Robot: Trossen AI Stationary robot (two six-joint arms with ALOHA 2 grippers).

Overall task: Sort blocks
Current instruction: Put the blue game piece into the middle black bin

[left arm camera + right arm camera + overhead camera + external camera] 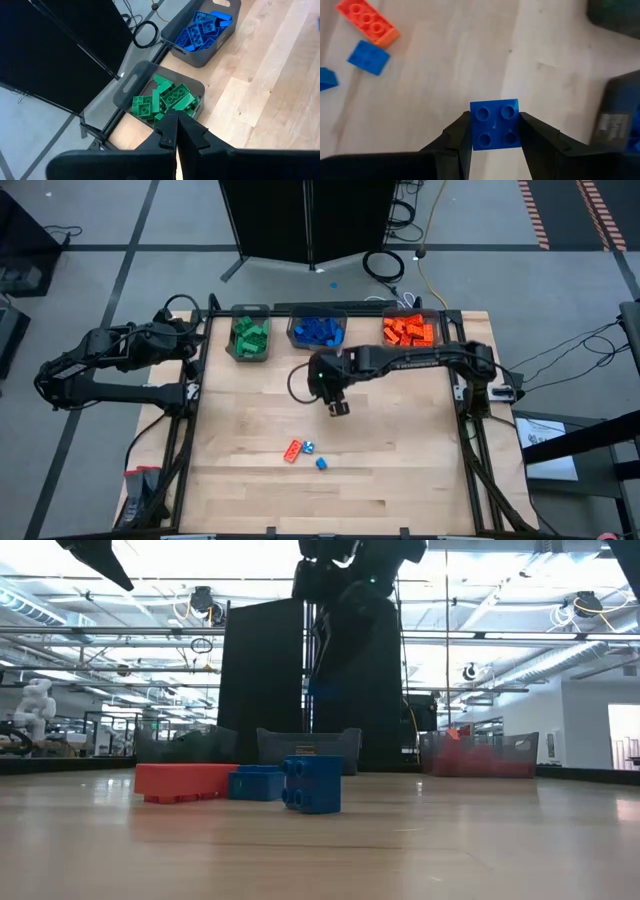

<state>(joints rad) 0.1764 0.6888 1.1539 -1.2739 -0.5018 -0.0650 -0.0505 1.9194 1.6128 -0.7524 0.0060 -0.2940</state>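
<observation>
- Right gripper (340, 408) above mid-table, fingers clamped on a blue four-stud brick (495, 125).
- Left gripper (177, 131) parked at the table's left rear corner angled toward the green-brick bin (248, 337), fingers together.
- On the wood (400, 450): orange-red brick (292, 449) and two blue bricks (309, 446) (321, 464) close together.
- Blue bin (317, 330) and orange bin (411, 331) along the rear edge.
</observation>
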